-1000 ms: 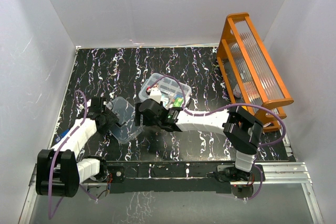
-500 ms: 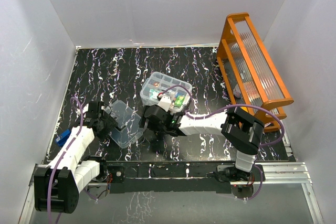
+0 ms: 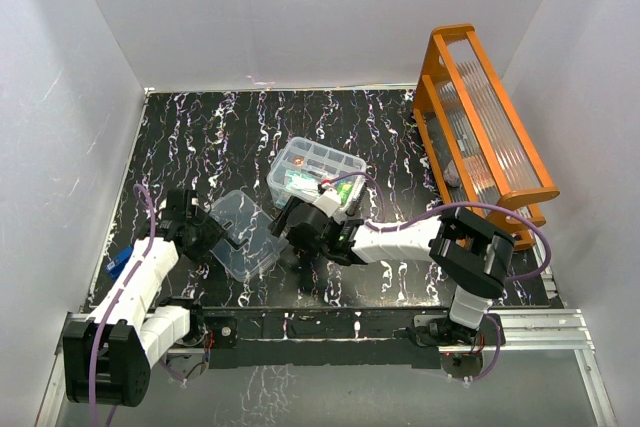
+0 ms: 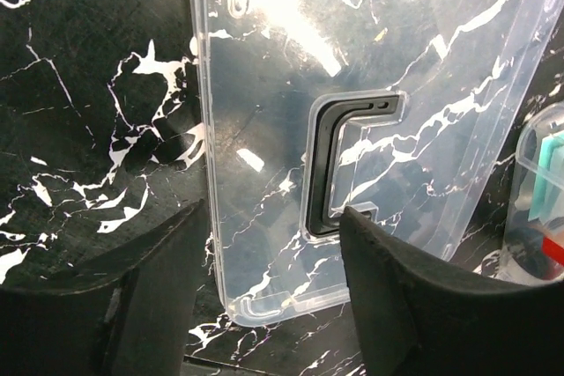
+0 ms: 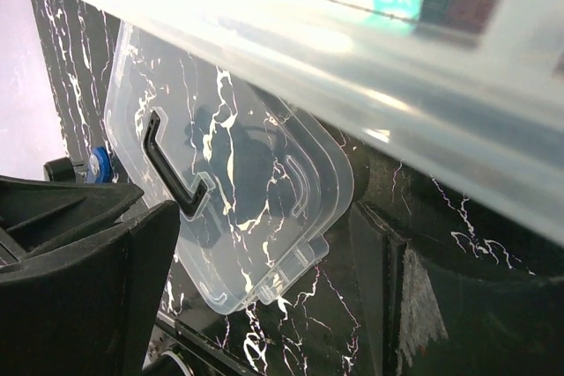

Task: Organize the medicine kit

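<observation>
The medicine kit's clear box [image 3: 315, 172] stands mid-table with its divided tray [image 3: 318, 159] and colourful packets inside. Its edge with a red mark shows in the left wrist view [image 4: 542, 191], and its wall fills the top of the right wrist view [image 5: 370, 59]. The clear lid [image 3: 245, 232] with a black handle [image 4: 328, 165] lies flat on the table to the box's left. My left gripper [image 3: 205, 237] [image 4: 273, 213] hovers open over the lid's left edge. My right gripper [image 3: 292, 230] [image 5: 264, 217] is open, low beside the box, pointing at the lid [image 5: 238, 200].
A tall orange rack [image 3: 485, 127] with ribbed clear panels stands along the right wall. A small blue thing [image 3: 117, 265] lies at the table's left edge. White walls close in the black marbled table [image 3: 230, 127] on three sides.
The right gripper has turned and dipped slightly beside the box. The left arm has risen slightly. The lid has barely shifted.
</observation>
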Robot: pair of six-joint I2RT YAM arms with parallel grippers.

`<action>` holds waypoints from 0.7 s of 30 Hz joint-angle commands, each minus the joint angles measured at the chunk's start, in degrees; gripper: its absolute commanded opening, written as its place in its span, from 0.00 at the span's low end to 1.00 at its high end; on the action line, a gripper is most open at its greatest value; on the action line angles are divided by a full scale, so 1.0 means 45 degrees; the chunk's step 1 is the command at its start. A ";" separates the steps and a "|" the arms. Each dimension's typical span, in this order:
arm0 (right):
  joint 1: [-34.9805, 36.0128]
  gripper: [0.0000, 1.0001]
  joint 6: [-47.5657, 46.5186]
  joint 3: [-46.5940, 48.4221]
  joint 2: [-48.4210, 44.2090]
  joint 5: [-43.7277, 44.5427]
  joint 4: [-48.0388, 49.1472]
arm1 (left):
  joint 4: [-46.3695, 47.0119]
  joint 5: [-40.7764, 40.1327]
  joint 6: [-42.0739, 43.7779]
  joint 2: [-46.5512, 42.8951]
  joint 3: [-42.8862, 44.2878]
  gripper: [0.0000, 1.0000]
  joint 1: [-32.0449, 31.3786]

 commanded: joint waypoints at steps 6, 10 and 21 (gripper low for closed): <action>0.0174 0.74 0.0503 0.0350 -0.0009 0.0636 -0.1238 | -0.0160 -0.1482 0.1264 0.1641 0.1261 0.72 0.0022; 0.0200 0.73 -0.0044 0.0588 0.0098 0.0715 -0.1256 | 0.0377 -0.1222 0.1366 0.2410 0.1124 0.72 0.0022; 0.0438 0.71 -0.0873 0.1094 0.0368 0.1111 -0.1473 | 0.1305 -0.0292 0.1478 0.3232 0.0329 0.69 0.0012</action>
